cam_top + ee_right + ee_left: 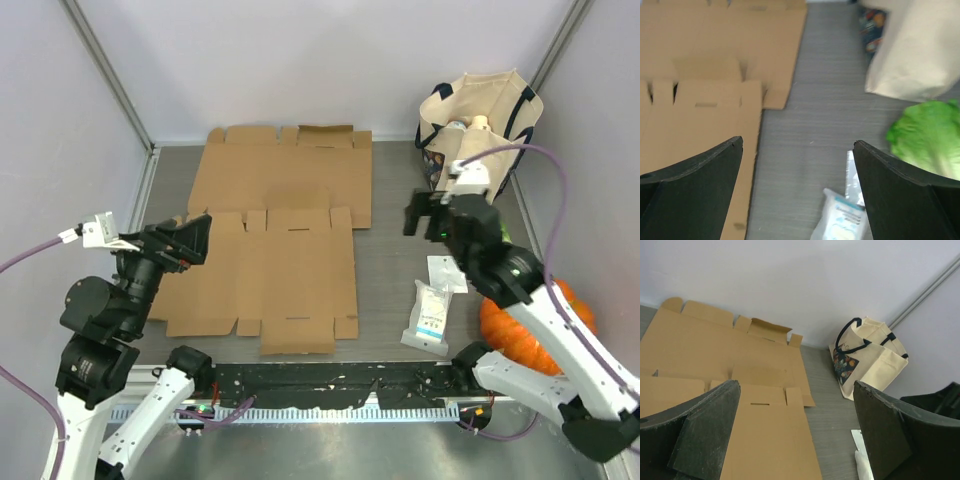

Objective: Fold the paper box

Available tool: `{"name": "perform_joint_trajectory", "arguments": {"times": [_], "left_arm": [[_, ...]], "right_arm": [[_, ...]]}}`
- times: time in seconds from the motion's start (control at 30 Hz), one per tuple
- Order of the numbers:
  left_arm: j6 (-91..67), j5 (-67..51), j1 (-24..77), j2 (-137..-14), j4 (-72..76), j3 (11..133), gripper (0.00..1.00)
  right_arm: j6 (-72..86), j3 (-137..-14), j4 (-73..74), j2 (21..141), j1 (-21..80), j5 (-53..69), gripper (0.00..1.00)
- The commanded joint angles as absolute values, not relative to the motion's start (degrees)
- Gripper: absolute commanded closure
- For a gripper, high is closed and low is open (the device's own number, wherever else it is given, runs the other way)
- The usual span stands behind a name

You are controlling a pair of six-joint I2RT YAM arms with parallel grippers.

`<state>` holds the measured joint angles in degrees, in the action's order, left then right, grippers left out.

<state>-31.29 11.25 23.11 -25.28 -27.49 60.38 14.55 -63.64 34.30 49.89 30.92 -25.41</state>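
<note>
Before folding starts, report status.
Left gripper, right gripper open, empty. Near cardboard sheet and far cardboard sheet flat, unfolded. Packets, bag off right.

Near cardboard sheet (270, 280) and far cardboard sheet (285, 180): plain tan-brown, unprinted. Table (390, 260): grey with a fine streaked grain. Tote bag (480, 120): cream, navy handles, with a dark multicoloured printed patch. Pumpkin (497, 325): orange. Lettuce (930, 135): bright green. Packet (430, 315): white with blue print. Left gripper (796, 385) and right gripper (797, 142): black. Cable (560, 180): purple.
</note>
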Motion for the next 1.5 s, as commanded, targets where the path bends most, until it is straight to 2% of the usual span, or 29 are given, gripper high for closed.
{"name": "perform_joint_trajectory", "arguments": {"times": [0.0, 0.03, 0.1, 0.17, 0.23, 0.3, 0.33, 0.43, 0.5, 0.7, 0.93, 1.1, 1.27, 1.47], "left_arm": [[-32.3, 9.1, 22.9, -26.9, -24.3, 58.4, 0.00], [-32.3, 9.0, 22.9, -27.1, -24.6, 58.5, 0.00], [-31.9, 8.9, 22.9, -27.4, -25.1, 58.9, 0.00], [-31.6, 8.9, 22.9, -27.3, -25.8, 59.0, 0.00], [-31.3, 9.0, 22.9, -26.7, -26.8, 59.0, 0.00], [-31.2, 8.8, 22.9, -26.3, -27.4, 59.1, 0.00], [-30.9, 8.6, 22.9, -26.1, -28.0, 59.0, 0.00], [-30.5, 7.7, 22.9, -25.6, -28.5, 58.4, 0.00], [-30.5, 7.1, 22.9, -25.6, -28.1, 57.4, 0.00], [-31.2, 3.3, 22.9, -27.6, -26.2, 56.3, 0.00], [-33.0, -1.2, 22.9, -28.0, -25.7, 54.9, 0.00], [-33.1, -3.8, 22.9, -29.8, -25.8, 54.7, 0.00], [-33.1, -6.9, 22.9, -31.7, -26.4, 54.9, 0.00], [-33.5, -7.9, 22.9, -32.4, -27.0, 54.3, 0.00]], "right_arm": [[19.1, -62.2, 30.5, 59.0, 46.0, -27.2, 0.03], [19.1, -62.6, 29.2, 61.8, 49.2, -26.4, 0.03], [19.4, -62.3, 26.4, 67.5, 53.1, -16.7, 0.03], [20.9, -59.7, 18.9, 67.9, 52.4, -10.4, 0.03], [23.4, -55.0, 13.9, 66.8, 45.2, -1.3, 0.04], [26.5, -48.5, 9.7, 64.0, 36.8, 14.1, 0.04], [29.7, -46.3, 5.8, 63.0, 28.9, 19.1, 0.05], [31.2, -40.9, 4.1, 62.1, 18.5, 29.5, 0.08], [33.3, -36.6, 1.5, 62.3, 16.0, 32.8, 0.11], [35.0, -30.1, -10.0, 67.7, 14.9, 33.2, 0.24], [39.0, -25.2, -25.8, 77.0, 15.0, 33.3, 0.33], [43.0, -23.5, -40.1, 85.9, 15.5, 33.7, 0.35], [48.6, -24.3, -51.3, 95.3, 20.4, 31.6, 0.39], [58.4, -28.6, -69.9, 109.3, 26.7, 30.1, 0.53]]}}
